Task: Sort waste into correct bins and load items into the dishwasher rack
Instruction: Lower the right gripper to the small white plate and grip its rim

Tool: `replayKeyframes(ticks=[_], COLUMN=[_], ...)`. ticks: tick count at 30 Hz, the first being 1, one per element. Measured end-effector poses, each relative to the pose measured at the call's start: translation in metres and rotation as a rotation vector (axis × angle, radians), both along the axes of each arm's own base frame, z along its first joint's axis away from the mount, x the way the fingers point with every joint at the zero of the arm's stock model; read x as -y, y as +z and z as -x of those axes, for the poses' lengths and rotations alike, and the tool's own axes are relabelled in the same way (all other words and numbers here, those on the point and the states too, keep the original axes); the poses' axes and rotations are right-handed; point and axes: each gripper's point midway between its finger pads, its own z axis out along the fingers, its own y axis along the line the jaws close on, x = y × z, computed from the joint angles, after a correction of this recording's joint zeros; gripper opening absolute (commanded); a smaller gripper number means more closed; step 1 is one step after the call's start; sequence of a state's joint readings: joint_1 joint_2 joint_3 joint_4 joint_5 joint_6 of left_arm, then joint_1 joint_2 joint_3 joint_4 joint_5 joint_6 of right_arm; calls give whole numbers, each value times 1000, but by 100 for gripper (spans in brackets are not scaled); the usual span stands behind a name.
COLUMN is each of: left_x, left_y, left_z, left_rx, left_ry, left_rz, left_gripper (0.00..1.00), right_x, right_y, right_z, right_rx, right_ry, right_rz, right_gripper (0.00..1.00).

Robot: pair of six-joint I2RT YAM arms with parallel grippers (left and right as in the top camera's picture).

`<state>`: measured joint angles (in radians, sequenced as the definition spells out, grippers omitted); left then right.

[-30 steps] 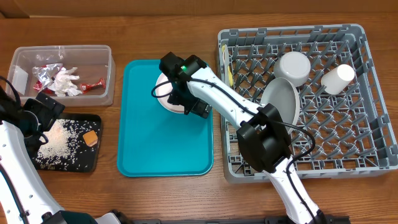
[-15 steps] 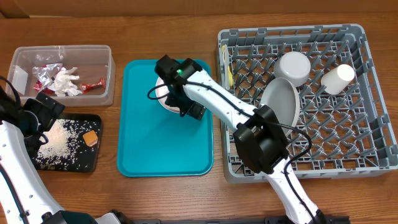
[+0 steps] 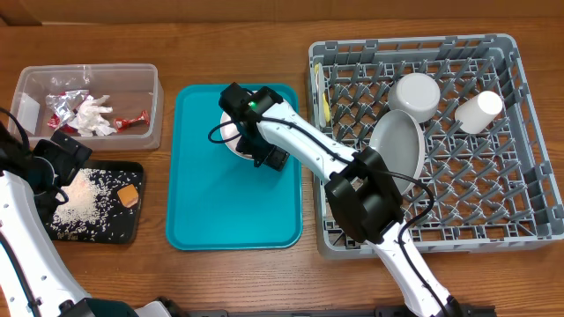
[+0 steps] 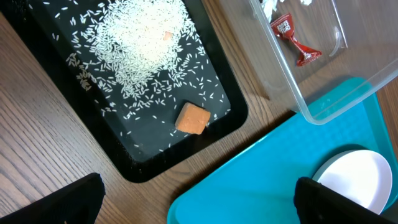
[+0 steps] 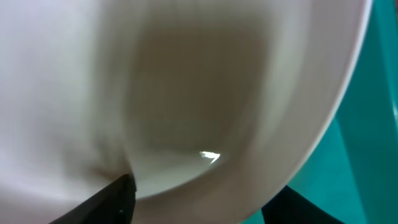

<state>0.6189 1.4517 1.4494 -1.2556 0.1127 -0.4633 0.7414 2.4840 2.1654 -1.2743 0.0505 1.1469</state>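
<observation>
A small grey-white bowl (image 3: 230, 134) stands on the teal tray (image 3: 229, 211). My right gripper (image 3: 249, 141) is down on it. In the right wrist view the bowl (image 5: 186, 93) fills the frame and the open gripper (image 5: 205, 202) has one finger inside the rim and one outside. My left gripper (image 3: 70, 151) is open and empty above the black tray (image 3: 101, 231), which holds rice (image 3: 77, 201) and an orange cube (image 3: 129, 195). The clear tub (image 3: 150, 75) holds foil wrappers (image 3: 63, 107) and a white napkin (image 3: 92, 114). The left wrist view shows the gripper (image 4: 199, 199), the cube (image 4: 191, 118) and the bowl (image 4: 351, 180).
The grey dishwasher rack (image 3: 515, 53) at the right holds a light grey plate (image 3: 401, 145), a white round dish (image 3: 414, 95), a white cup (image 3: 478, 112) and a yellow spoon (image 3: 326, 107) at its left edge. The right arm reaches from the rack's front over the tray.
My right gripper has moved a little to the left and settled over the bowl's rim. The left arm has not moved.
</observation>
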Motion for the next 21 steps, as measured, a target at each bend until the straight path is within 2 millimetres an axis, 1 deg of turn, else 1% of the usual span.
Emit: replayKeyframes(ticks=[3,8,9,10,13,14,15,17,21], left_x=[0,0,0,0,0,0,0,0,0], left_y=[0,0,0,0,0,0,0,0,0], left_z=[0,0,0,0,0,0,0,0,0], left_rx=[0,0,0,0,0,0,0,0,1], left_ry=[0,0,0,0,0,0,0,0,0], left_rz=[0,0,0,0,0,0,0,0,0], left_gripper=[100,100,100,100,100,100,100,100,100], right_x=[0,4,6,8,18,21,24,27,25], right_y=[0,1,2,3,10,14,18,28,51], right_z=[0,-2,-2,-2,-2,-2,-3,-8,-23], right_rx=[1,8,9,11,6,8,12,31,88], right_ry=[8,50,62,76,96,99,105,121,151], right_rz=[2,20,28,39,85,100,114,130,118], right_gripper=[47,32,25,24,21,16,14,4,4])
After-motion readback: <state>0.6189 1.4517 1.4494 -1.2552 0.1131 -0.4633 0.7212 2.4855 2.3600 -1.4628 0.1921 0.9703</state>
